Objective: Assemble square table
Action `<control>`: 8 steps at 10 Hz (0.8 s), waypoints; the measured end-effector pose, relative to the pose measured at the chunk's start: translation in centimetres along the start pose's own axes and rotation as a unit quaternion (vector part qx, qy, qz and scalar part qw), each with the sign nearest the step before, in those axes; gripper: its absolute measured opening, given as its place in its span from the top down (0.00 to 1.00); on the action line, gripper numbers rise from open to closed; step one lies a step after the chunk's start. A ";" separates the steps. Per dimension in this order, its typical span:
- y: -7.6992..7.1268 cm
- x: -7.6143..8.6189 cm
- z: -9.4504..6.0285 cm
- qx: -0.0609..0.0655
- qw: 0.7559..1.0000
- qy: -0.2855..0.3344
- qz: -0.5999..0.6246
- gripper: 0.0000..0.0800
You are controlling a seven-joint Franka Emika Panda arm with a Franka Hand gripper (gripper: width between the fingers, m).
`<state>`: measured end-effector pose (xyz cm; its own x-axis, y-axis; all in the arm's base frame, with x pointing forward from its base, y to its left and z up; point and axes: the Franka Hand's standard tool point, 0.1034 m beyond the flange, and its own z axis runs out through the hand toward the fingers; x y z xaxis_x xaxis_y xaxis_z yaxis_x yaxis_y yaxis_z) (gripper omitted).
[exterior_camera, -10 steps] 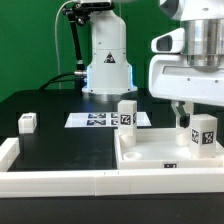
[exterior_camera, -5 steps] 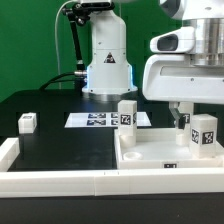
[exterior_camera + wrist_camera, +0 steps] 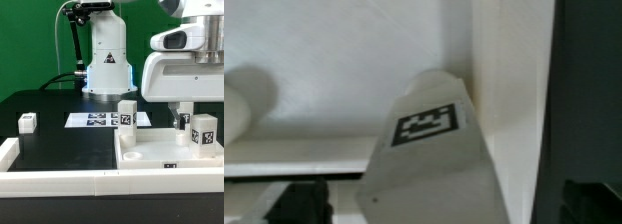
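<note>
You're mid leg-fitting: your tool [image 3: 183,118], fingers spread wide and holding nothing, hangs over the square table slab [image 3: 150,158] on the bench beside an upright leg [image 3: 204,131], so next you'd drop and pinch it.

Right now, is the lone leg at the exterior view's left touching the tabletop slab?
Apart. The exterior view shows the leg lying alone on the black table, with a wide bare stretch between it and the slab.
</note>
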<state>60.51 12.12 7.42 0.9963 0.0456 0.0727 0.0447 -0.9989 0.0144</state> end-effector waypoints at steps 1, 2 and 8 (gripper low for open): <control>0.0 0.0 0.0 0.000 1.000 0.000 -0.016 0.19; 0.0 0.0 0.0 0.000 1.000 0.000 -0.017 0.20; 0.1 0.0 0.0 0.000 1.000 0.000 0.014 0.64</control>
<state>60.53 12.06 7.40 0.9971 0.0182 0.0733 0.0173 -0.9998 0.0119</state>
